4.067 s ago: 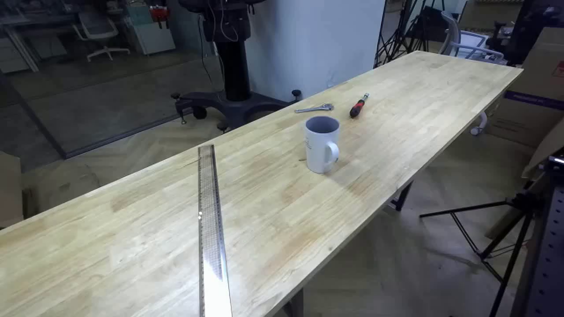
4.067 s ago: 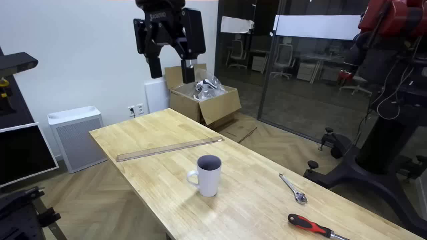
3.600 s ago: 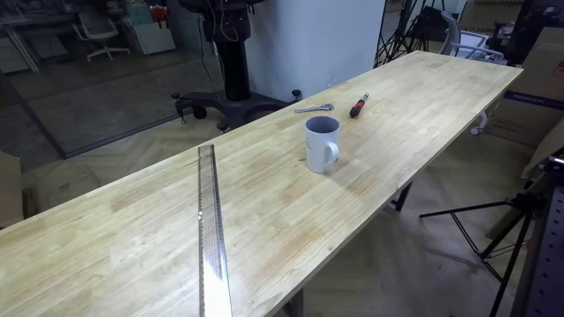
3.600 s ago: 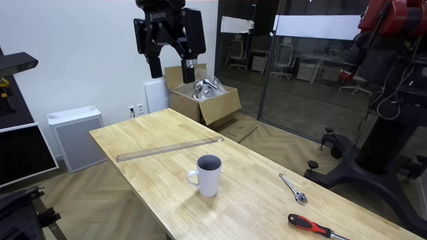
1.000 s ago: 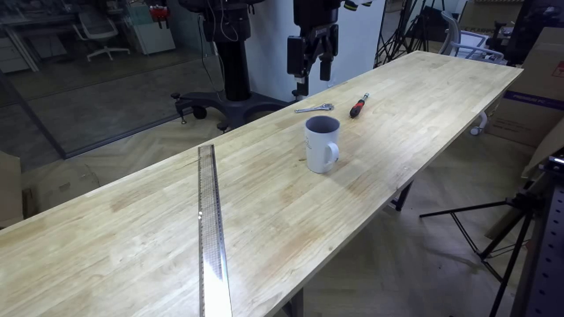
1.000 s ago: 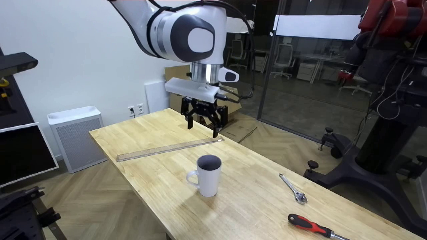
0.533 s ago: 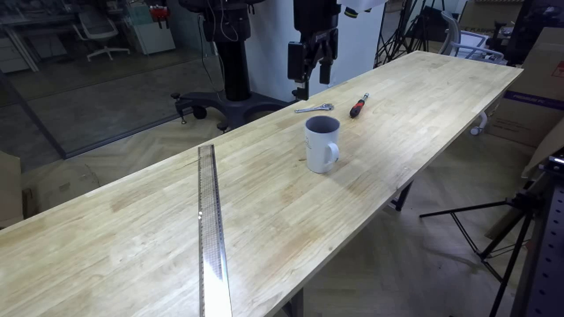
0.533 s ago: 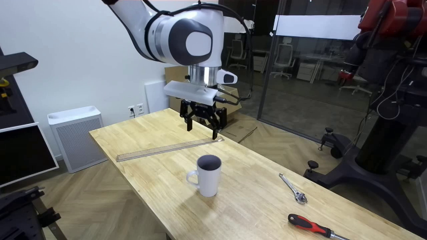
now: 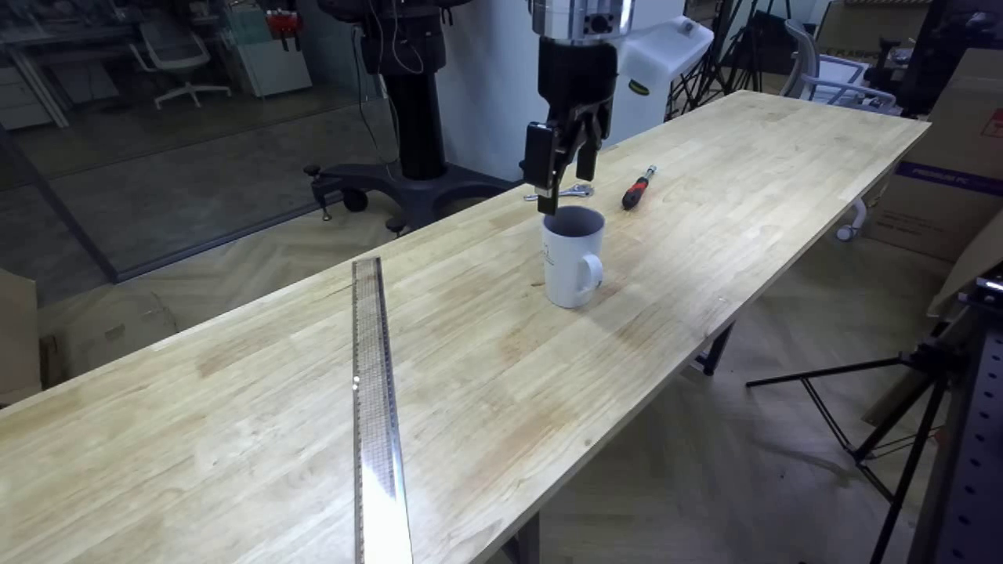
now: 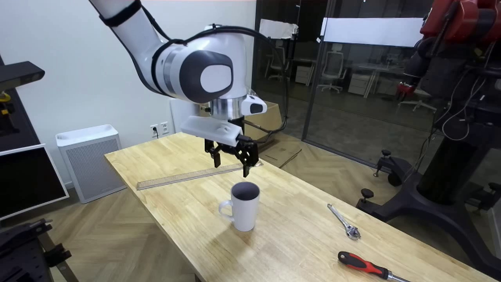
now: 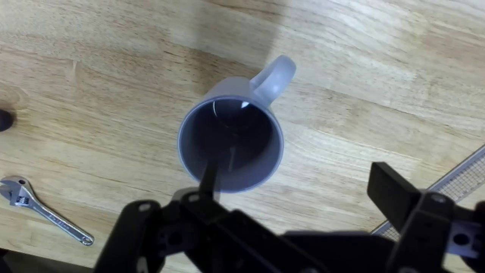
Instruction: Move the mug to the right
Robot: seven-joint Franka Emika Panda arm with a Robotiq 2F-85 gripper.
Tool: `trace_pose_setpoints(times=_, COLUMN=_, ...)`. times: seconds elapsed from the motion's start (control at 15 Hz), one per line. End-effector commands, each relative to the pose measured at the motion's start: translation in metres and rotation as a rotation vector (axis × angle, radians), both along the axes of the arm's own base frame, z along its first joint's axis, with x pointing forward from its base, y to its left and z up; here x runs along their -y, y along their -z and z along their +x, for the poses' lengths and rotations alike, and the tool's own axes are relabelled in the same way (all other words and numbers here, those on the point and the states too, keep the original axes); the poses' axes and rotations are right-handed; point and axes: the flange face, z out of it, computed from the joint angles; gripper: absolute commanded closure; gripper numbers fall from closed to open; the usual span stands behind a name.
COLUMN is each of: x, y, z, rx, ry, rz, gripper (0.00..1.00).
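"Where is the mug (image 10: 245, 208)?"

"It stands upright on the counter (image 10: 289, 250), lower center of an exterior view; the pincer (image 10: 231, 171) hovers higher, jaws apart."

"And a clean grasp?"

"Probably ease toward the wrist view's left, straddling the mug before lowering, clear of the handle (image 11: 278, 79)."

white mug (image 10: 245, 209), grey within, black gripper (image 10: 231, 169), red-and-black screwdriver (image 10: 364, 265), gridded ruler (image 9: 373, 352)
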Motion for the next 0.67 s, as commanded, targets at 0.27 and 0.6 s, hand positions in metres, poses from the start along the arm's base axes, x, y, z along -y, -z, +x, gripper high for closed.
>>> trace_pose_setpoints(times=0.27, x=-0.001, y=0.022, z=-0.012, rx=-0.009, ry=0.014, rz=0.018, gripper=0.00)
trace_pose_setpoints(times=0.6, x=-0.002, y=0.037, z=-0.008, rx=-0.037, ry=-0.016, rz=0.034, gripper=0.00)
